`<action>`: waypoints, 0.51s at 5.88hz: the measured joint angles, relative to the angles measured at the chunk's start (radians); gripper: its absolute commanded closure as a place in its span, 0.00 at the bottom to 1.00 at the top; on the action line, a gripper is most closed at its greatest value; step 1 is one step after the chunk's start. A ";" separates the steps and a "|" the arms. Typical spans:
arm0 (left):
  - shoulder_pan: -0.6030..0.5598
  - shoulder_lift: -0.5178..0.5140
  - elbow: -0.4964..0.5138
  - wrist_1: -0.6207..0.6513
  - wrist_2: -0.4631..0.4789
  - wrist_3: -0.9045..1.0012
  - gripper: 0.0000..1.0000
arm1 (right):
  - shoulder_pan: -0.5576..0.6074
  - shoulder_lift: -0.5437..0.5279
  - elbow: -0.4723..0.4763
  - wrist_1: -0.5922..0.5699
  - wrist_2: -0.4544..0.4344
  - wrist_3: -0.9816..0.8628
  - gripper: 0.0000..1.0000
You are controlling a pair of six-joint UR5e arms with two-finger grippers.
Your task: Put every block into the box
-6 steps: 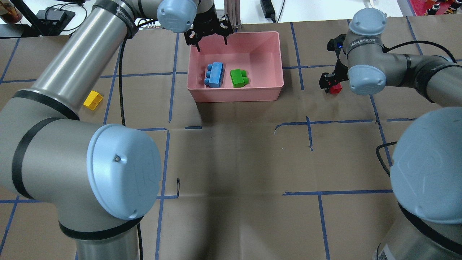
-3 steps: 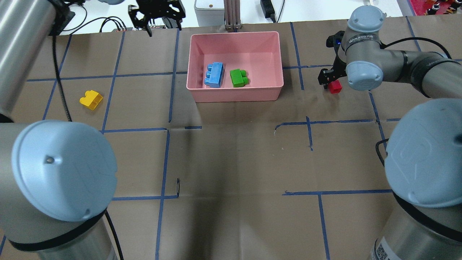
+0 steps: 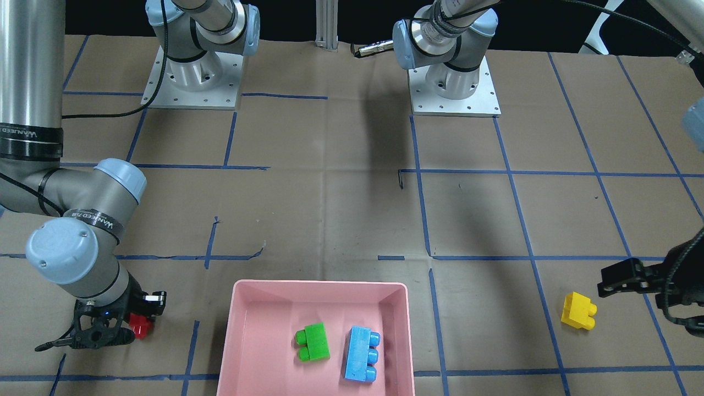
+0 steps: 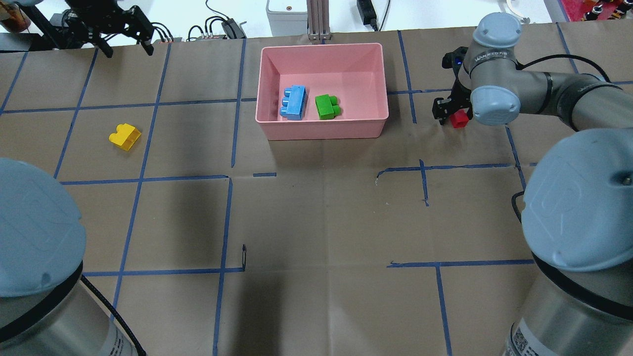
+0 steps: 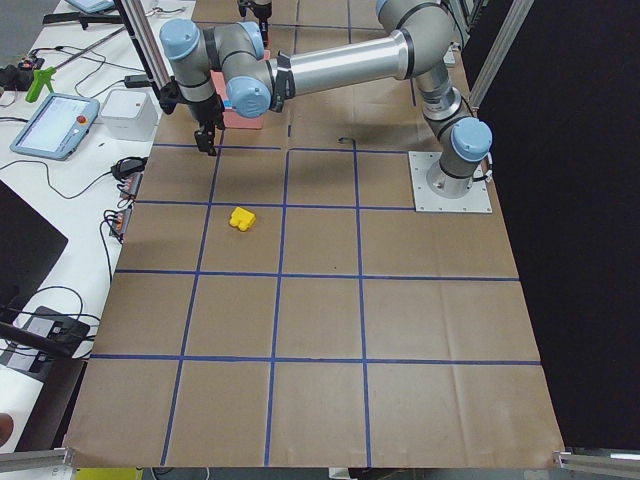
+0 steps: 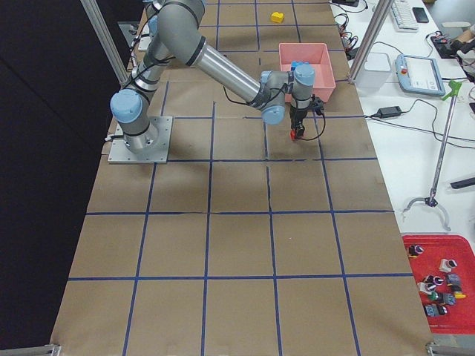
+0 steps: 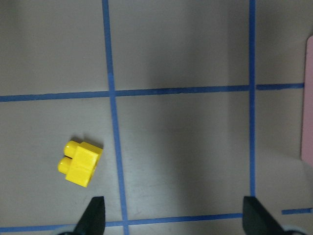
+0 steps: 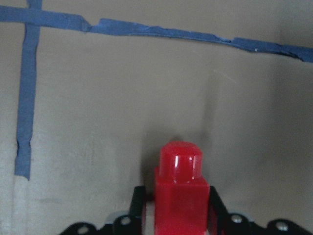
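Observation:
The pink box (image 4: 321, 131) stands at the far middle of the table, with the light blue block (image 4: 294, 102) and the green block (image 4: 327, 106) lying inside it. The yellow block (image 4: 125, 136) lies on the paper at the left. My left gripper (image 4: 127, 49) is open and empty, high over the far left table edge. In the left wrist view the yellow block (image 7: 80, 163) lies ahead of its left finger (image 7: 95, 215). My right gripper (image 4: 451, 116) is closing around the small red block (image 8: 180, 191) at table level, right of the box.
An aluminium post (image 4: 316, 20), a grey unit and cables stand just beyond the far table edge. Blue tape lines cross the brown paper. The two arm bases (image 3: 190, 77) stand at the robot's side of the table.
My left arm has swung left from above the box's far left corner to the far left table edge, still open. My right gripper has shifted slightly at the red block.

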 measured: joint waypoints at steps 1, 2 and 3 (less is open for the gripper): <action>0.041 -0.018 -0.018 0.034 0.000 0.173 0.02 | -0.002 -0.012 -0.003 0.004 0.001 0.000 0.96; 0.058 -0.042 -0.054 0.103 0.000 0.272 0.02 | -0.002 -0.045 -0.009 0.015 0.001 0.000 0.96; 0.063 -0.072 -0.107 0.200 -0.001 0.311 0.02 | 0.006 -0.110 -0.042 0.075 0.002 0.001 0.96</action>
